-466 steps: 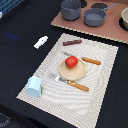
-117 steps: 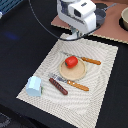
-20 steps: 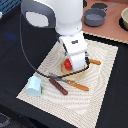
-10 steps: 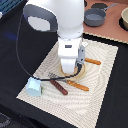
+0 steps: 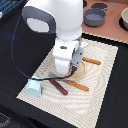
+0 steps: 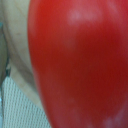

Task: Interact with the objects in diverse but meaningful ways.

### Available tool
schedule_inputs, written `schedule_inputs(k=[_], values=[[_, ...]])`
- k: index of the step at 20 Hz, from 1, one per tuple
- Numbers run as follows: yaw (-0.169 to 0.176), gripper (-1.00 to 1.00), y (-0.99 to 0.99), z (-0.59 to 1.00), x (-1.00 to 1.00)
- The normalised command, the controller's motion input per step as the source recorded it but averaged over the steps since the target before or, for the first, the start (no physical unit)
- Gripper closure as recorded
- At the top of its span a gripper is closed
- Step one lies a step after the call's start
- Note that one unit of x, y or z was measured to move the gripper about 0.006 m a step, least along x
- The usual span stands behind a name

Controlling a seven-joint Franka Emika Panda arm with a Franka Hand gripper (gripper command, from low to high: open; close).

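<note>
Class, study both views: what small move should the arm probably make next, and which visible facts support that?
Probably close the gripper. The tomato fills the wrist view, so the camera sits right at it, and in the exterior view the arm is low over the plate. The fingers are hidden, so confirm they straddle it first.

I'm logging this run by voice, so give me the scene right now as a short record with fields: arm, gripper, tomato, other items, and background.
arm: white Panda body lowered over the middle of the striped placemat
gripper: hidden behind the arm in the exterior view; state cannot be told
tomato: red surface fills the wrist view, very close to the camera
sausage: dark brown, lying on the placemat
cup: light blue, at the placemat's corner
cutlery: orange handles beside the arm
background: grey pot
</note>
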Motion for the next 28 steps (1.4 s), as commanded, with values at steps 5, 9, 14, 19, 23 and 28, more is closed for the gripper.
schedule_inputs(k=[5,9,14,19,23,28], values=[[-0.022,1.00,0.00,0.00,0.00],[-0.013,1.00,0.00,0.00,0.01],[-0.004,1.00,0.01,0.07,0.02],[-0.001,1.00,0.36,0.93,-0.05],[-0.024,1.00,0.41,0.67,-0.47],[-0.001,1.00,0.26,0.18,-0.63]])
